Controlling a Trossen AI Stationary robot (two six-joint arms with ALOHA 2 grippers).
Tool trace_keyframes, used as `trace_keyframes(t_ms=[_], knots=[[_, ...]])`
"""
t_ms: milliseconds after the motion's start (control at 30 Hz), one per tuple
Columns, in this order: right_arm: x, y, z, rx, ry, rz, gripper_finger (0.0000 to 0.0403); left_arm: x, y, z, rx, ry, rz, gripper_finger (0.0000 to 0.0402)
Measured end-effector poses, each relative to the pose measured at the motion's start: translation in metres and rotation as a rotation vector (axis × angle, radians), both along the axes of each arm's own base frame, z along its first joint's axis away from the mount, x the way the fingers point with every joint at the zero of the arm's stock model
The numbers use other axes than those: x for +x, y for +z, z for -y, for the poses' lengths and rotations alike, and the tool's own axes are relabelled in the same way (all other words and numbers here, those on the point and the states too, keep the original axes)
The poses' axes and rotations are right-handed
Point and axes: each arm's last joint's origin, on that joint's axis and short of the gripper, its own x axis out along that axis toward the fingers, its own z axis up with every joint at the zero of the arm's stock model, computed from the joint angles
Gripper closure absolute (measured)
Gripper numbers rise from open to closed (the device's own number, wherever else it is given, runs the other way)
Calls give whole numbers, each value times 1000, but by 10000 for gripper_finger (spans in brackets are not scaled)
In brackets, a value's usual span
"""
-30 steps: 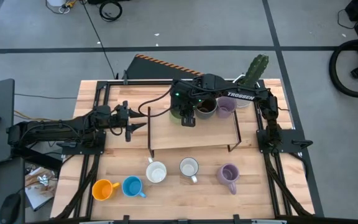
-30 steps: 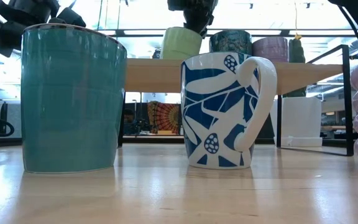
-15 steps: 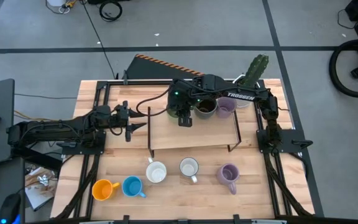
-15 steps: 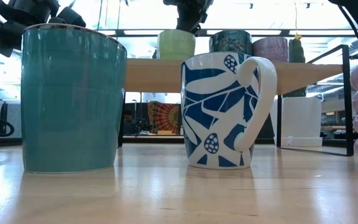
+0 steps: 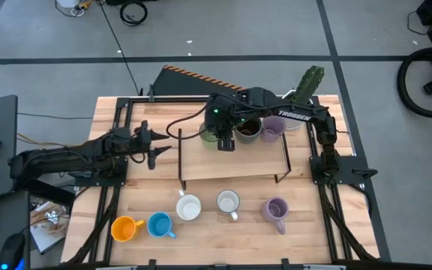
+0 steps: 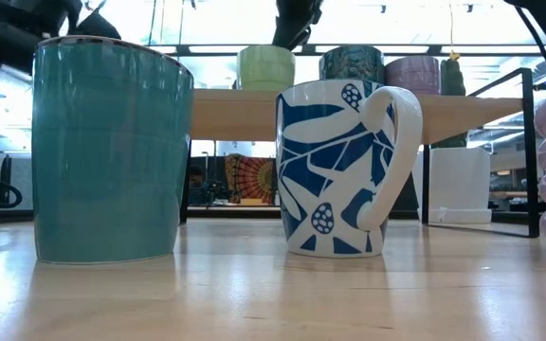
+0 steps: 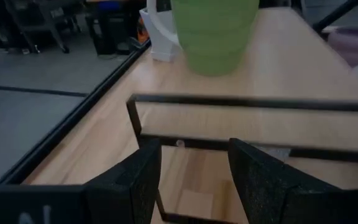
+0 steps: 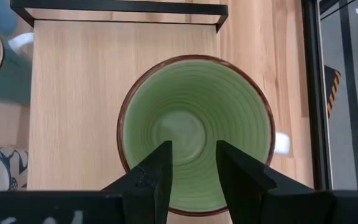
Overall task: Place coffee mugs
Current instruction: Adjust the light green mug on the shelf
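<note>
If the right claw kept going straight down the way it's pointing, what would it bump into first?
Most likely the green mug on the wooden shelf. The right gripper hangs directly over the mug's open mouth, fingers slightly apart, so it would probably meet the mug's rim or inside, though the height above it is hard to judge.

Eight mugs in all. Three stand on the raised shelf [image 5: 231, 157]: a green mug [image 5: 210, 132], a dark teal mug [image 5: 247, 129] and a lavender mug [image 5: 273, 128]. Five sit on the bench [image 5: 223, 229]: an orange mug [image 5: 125, 228], a blue mug [image 5: 160, 225], two white mugs [image 5: 189, 207] [image 5: 228, 202] and a second lavender mug [image 5: 276, 211]. One cactus [image 5: 308, 82].
</note>
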Motion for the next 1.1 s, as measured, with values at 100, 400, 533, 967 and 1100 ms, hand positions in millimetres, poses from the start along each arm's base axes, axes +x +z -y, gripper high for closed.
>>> trace_keyframes(t_ms=[100,400,533,967,1100], knots=[[0,0,0,-1,0,3,273,-1,19,1,-2,-2,73,208],[1,0,0,-9,-4,8,273,16,36,-2,20,-55,175,208],[1,0,0,-9,-1,9,273,28,33,-5,20,-72,182,208],[2,1,0,11,14,19,273,47,27,-9,62,-104,185,186],[2,1,0,11,16,20,273,51,26,-10,64,-104,199,147]])
